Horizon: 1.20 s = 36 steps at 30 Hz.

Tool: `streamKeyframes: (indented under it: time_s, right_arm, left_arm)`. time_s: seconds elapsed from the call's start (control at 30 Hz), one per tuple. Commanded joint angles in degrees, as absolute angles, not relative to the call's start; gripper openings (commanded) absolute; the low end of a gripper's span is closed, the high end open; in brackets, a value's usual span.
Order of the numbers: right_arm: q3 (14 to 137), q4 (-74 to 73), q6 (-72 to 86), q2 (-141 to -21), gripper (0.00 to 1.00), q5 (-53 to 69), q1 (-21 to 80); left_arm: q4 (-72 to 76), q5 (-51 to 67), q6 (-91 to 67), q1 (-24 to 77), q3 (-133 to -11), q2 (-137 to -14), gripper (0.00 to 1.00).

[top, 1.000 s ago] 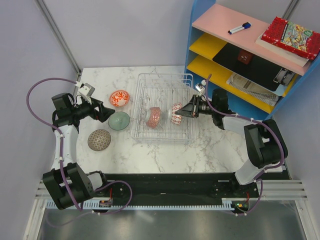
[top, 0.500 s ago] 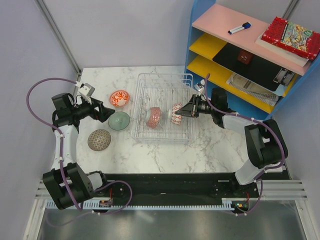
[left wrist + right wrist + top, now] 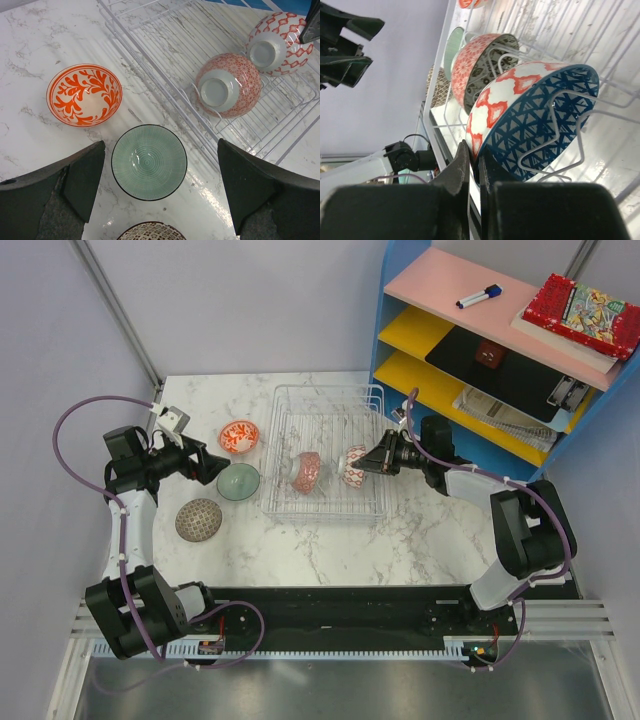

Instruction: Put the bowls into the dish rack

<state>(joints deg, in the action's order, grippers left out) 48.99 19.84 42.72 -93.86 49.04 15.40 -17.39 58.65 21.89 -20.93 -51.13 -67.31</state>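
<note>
Upper left: orange-leaf bowl point(image 3: 84, 95), white ground. Centre: green bowl point(image 3: 149, 162), ribbed, dark rim. Right: red-speckled bowl point(image 3: 228, 85); red-diamond bowl point(image 3: 282, 30), blue crosshatch interior. Silvery-white dish rack point(image 3: 160, 82).

Bright, even light is filling all three views, with little shadow.
In the top view, soft overhead light is washing the marble counter point(image 3: 300, 540), and the arms are casting only faint shadows. In the left wrist view, a white glare patch is shining on the glossy counter just beside the green bowl point(image 3: 149, 162), and the dish rack point(image 3: 150, 65) wires are throwing thin striped shadows. The left hand point(image 3: 161, 144) is looking dark and soft-edged. In the right wrist view, the right hand point(image 3: 474, 150) is appearing blurred and underlit, while the patterned bowl point(image 3: 530, 115) is showing sharp.
</note>
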Motion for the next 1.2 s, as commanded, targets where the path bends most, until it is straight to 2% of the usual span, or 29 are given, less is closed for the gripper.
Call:
streamKeyframes:
  time_s: [0.0,0.37,0.77,1.17]
  right_arm:
    - [49.0,10.6,34.4,-95.6,0.0,33.5,15.6]
    - [49.9,7.8,32.6,-93.9,0.0,29.1,17.3]
    - [54.6,-1.9,23.6,-93.1,0.0,21.3,20.3]
    - [54.4,-5.6,19.9,-93.0,0.0,19.3,21.5]
  left_arm:
    - [-15.6,59.8,20.9,-21.3,-51.0,-65.8,1.0]
    - [-15.6,59.5,21.1,-21.3,-50.7,-65.6,1.0]
    - [-15.6,59.6,21.4,-21.3,-50.7,-65.4,1.0]
    - [-15.6,59.4,21.5,-21.3,-50.8,-65.0,1.0]
